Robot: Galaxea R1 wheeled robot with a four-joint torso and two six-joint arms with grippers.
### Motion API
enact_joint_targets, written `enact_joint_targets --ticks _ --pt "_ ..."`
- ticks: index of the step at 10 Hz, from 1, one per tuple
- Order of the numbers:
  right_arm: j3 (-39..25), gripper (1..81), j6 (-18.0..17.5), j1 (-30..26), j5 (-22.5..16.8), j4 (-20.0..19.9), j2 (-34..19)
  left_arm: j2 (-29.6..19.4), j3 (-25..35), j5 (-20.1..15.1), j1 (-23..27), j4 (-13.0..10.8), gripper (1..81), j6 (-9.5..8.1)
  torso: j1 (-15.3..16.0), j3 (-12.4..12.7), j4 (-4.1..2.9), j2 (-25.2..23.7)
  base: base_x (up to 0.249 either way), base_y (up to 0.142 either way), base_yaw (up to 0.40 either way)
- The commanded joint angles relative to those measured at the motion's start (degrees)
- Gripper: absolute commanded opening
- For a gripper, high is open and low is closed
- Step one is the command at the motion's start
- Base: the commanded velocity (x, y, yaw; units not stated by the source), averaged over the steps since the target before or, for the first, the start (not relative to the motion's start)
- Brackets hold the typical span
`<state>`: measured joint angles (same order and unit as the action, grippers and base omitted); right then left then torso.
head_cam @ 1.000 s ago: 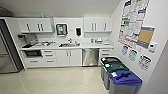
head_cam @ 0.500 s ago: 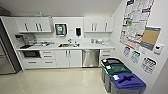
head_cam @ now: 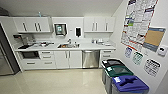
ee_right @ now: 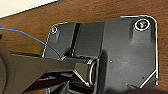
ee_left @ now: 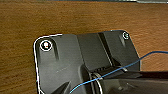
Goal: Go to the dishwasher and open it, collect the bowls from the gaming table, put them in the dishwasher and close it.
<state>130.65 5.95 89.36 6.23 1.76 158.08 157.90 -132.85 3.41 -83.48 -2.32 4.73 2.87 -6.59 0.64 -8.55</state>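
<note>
1. Now, nearest first: both wrist cameras look past the robot's own dark plate onto a brown wood-grain surface [ee_left: 75, 17]. You cannot tell from either whether the left or the right gripper's fingers are apart or together; log both as unknown. Nothing appears to be held.

2. A thin blue cable [ee_left: 120, 70] crosses the left wrist hardware, and a similar one runs over the right. Risk: it looks slack enough to snag once you extend an arm.

3. Ahead and to your right side stand three bins along the wall: a blue-lidded bin [head_cam: 128, 85] closest, a green-lidded bin [head_cam: 118, 71] behind it, a black bin [head_cam: 112, 62] furthest. Risk: they narrow the approach, so a drive that drifts right could clip them with the base.

4. The pale floor [head_cam: 62, 80] between you and the cabinets looks glossy. Judgement: reflections may hamper distance reading when you close in.

5. Far ahead, the dishwasher [head_cam: 90, 59] sits shut under the counter [head_cam: 100, 47], slightly right of centre, between white cabinet doors [head_cam: 68, 59] and a drawer stack. It is well apart from both arms. Its bar handle lies near the top edge.

6. Risk: stopping too near leaves no room for the door to swing down onto the base; stopping off-centre means an angled pull on the handle.

7. The sink [head_cam: 68, 45] lies left of the dishwasher; no bowls seen here.
</note>
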Motion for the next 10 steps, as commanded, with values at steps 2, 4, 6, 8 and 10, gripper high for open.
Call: enact_joint_targets --ticks 2,4,6,8,10 --pt "-0.58 81.1 0.03 -2.56 -2.71 0.44 -0.98 -1.1 0.49 -2.71 3.01 -0.06 81.1 0.28 0.02 0.0 0.0 0.0 0.102 0.0 0.0" --pt "-0.66 81.1 0.03 -2.56 -2.71 0.44 -0.98 -1.1 0.49 -2.71 3.01 -0.06 81.1 0.19 0.02 0.0 0.0 0.0 0.102 0.0 0.0" --pt "-0.58 81.1 0.03 -2.55 -2.71 0.44 -0.89 -1.1 0.49 -2.71 3.01 -0.06 81.1 0.28 0.0 0.0 0.0 0.0 0.117 0.0 0.0" --pt "-0.58 81.1 0.03 -2.47 -2.71 0.53 -0.81 -1.1 0.49 -2.71 3.01 -0.06 81.1 0.2 0.02 0.0 0.0 0.0 0.122 0.0 0.0" --pt "-0.58 81.1 0.03 -2.56 -2.71 0.44 -0.81 -1.18 0.49 -2.62 3.01 -0.06 81.1 0.19 -0.02 0.0 0.0 -0.02 0.126 0.0 0.0"
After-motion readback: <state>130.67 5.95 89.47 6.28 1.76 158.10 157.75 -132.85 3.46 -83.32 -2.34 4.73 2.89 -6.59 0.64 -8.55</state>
